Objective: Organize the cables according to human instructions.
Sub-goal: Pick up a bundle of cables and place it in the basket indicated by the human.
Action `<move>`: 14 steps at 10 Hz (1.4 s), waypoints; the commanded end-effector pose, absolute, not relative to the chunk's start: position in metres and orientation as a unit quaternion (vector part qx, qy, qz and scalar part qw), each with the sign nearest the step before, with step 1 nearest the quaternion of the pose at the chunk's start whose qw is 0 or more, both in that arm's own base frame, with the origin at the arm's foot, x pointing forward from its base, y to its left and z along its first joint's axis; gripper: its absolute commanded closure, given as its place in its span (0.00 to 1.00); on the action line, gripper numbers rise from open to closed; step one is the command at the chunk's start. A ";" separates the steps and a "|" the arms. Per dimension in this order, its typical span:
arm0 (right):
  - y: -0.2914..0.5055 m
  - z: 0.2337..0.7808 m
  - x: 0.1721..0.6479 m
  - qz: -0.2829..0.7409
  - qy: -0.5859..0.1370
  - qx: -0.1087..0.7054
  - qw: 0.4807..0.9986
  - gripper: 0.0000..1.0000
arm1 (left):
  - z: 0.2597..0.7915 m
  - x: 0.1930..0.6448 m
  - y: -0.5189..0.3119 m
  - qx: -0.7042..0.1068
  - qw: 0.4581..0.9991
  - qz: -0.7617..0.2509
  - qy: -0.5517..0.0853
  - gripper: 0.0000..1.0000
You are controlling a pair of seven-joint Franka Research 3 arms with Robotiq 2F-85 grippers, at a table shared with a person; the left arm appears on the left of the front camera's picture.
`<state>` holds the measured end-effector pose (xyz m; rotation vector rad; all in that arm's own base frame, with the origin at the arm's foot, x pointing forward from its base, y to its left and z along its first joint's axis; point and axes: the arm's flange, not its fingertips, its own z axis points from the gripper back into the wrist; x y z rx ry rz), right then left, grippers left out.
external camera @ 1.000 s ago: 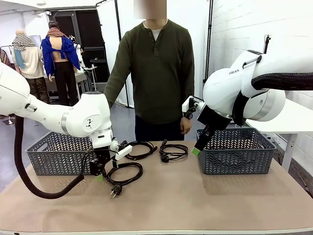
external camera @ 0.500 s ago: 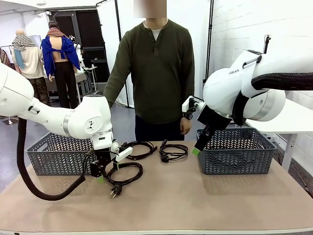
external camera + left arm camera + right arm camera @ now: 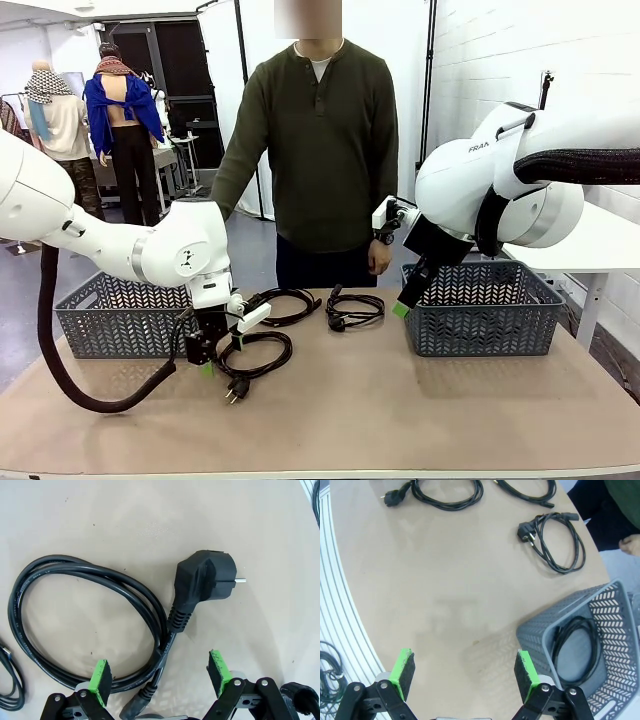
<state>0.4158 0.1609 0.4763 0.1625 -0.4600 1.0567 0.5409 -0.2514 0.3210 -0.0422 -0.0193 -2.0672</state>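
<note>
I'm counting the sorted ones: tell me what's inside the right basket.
One coiled black cable lies on the floor of the right basket. The corner behind the right pincer and the part past the picture's edge cannot be seen.

A white brick wall [image 3: 490, 70] stands on the right with a white table [image 3: 615, 240] by it, a white board [image 3: 222, 60] in a black frame stands at the back beside a black wall [image 3: 180, 60], the floor [image 3: 15, 330] is grey, and the big table [image 3: 400, 420] is tan.
</note>
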 end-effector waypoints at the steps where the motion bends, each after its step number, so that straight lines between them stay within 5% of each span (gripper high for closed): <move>1: 0.161 0.477 0.417 0.497 -0.219 0.075 0.836 0.00 | 0.319 0.547 -0.251 -0.018 0.504 -0.864 -0.004 0.00; 8: 0.161 0.477 0.417 0.497 -0.219 0.075 0.836 0.00 | 0.307 0.549 -0.250 -0.024 0.501 -0.865 0.013 0.00; 9: 0.161 0.477 0.417 0.497 -0.219 0.075 0.836 0.00 | 0.305 0.549 -0.249 -0.024 0.499 -0.866 0.016 0.09; 14: 0.161 0.477 0.417 0.497 -0.219 0.075 0.836 0.00 | 0.305 0.550 -0.251 -0.028 0.499 -0.866 0.019 1.00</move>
